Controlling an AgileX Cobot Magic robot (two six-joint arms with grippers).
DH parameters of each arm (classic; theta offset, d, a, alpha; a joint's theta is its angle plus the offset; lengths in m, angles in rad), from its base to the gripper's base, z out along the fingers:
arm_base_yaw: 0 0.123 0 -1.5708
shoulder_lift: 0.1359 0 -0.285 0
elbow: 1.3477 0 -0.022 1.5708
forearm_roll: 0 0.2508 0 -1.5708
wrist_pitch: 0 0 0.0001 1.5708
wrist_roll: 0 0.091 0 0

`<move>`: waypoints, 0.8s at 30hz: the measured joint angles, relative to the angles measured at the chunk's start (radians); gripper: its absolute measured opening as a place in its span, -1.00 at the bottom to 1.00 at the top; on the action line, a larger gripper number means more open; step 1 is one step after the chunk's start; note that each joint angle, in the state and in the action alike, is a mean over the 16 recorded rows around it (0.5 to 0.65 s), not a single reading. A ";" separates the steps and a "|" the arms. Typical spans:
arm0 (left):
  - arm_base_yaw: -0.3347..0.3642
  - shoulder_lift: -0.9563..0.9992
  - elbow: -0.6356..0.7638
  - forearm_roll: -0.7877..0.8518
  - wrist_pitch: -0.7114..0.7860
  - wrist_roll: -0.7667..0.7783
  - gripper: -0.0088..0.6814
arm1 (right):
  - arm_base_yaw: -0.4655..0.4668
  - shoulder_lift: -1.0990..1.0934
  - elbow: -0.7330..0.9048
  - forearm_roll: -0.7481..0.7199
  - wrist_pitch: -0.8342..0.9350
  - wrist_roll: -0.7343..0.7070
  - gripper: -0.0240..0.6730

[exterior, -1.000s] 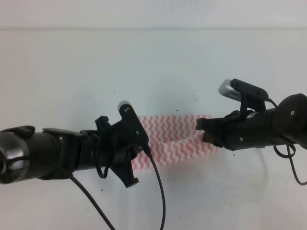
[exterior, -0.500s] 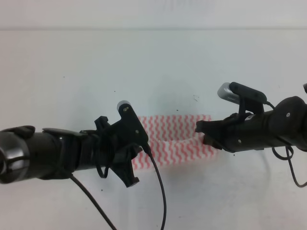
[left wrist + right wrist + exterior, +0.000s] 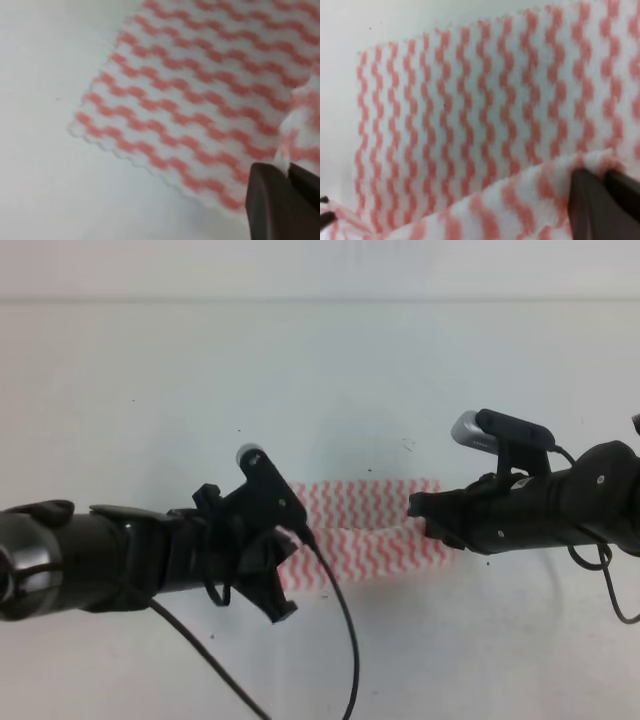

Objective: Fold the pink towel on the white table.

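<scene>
The pink towel (image 3: 365,508), striped in pink-and-white zigzags, lies at the middle of the white table (image 3: 320,370) between my two arms. Its front edge is raised and sags in a band (image 3: 360,555) above the flat part. My left gripper (image 3: 287,540) is shut on the towel's front left corner; the left wrist view shows cloth (image 3: 200,100) pinched at the dark fingertips (image 3: 270,195). At the front right corner my right gripper (image 3: 420,512) is shut on the towel, and a fold of cloth (image 3: 485,130) runs into its fingers (image 3: 592,197).
Black cables hang from the left arm (image 3: 340,640) and loop beside the right arm (image 3: 600,585). A few tiny dark specks (image 3: 408,445) mark the table behind the towel. The table's far edge (image 3: 320,300) runs across the top.
My left gripper has shifted slightly back and to the right with the towel corner in it. The right gripper has barely moved.
</scene>
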 joint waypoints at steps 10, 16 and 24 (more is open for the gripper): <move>0.000 0.015 -0.062 0.000 -0.031 -0.070 -0.99 | 0.000 0.005 -0.028 -0.002 0.004 0.000 -0.98; 0.000 0.045 -0.093 0.000 -0.048 -0.073 -0.99 | 0.000 0.018 -0.052 -0.006 0.009 0.000 -0.98; 0.002 0.085 -0.115 0.000 -0.070 -0.075 -0.99 | 0.000 0.046 -0.073 -0.008 0.006 0.000 -0.98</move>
